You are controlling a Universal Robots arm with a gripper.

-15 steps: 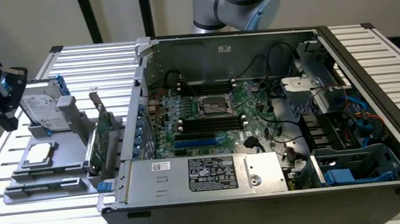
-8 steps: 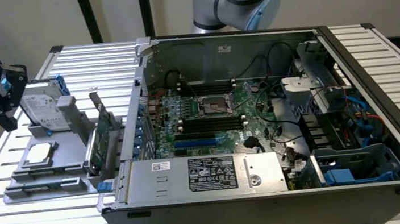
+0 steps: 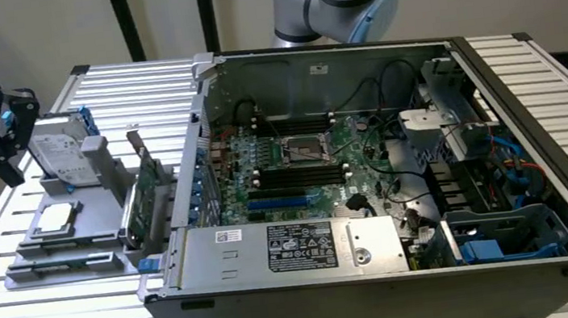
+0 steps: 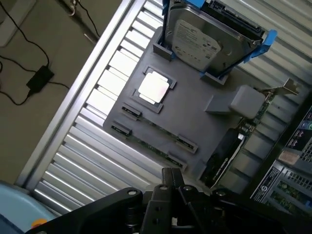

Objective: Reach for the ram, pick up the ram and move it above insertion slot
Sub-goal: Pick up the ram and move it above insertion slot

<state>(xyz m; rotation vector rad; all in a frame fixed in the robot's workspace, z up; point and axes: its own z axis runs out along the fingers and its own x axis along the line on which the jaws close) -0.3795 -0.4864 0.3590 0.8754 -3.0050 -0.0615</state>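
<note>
The gripper (image 3: 10, 172), clenched on nothing, is seen held above the exterior view's left end of the grey fixture tray (image 3: 32, 271), close beside the upright hard drive (image 3: 62, 158). The ram (image 4: 151, 146) is held on its long side in its clips along the tray's outer edge, the side away from the hard drive. Its long axis is set along that edge, with the square processor chip (image 4: 154, 87) between it and the drive. From the wrist, the ram is framed just ahead of the closed fingertips of the gripper (image 4: 171, 176), apart from them and untouched. The stick's thin green line and its end clips are supplied by the wrist view. The gripper's height over the tray is supplied by the exterior view, along with the open computer case (image 3: 545, 167) and the dark insertion slots (image 3: 302, 175) well off to the right.
</note>
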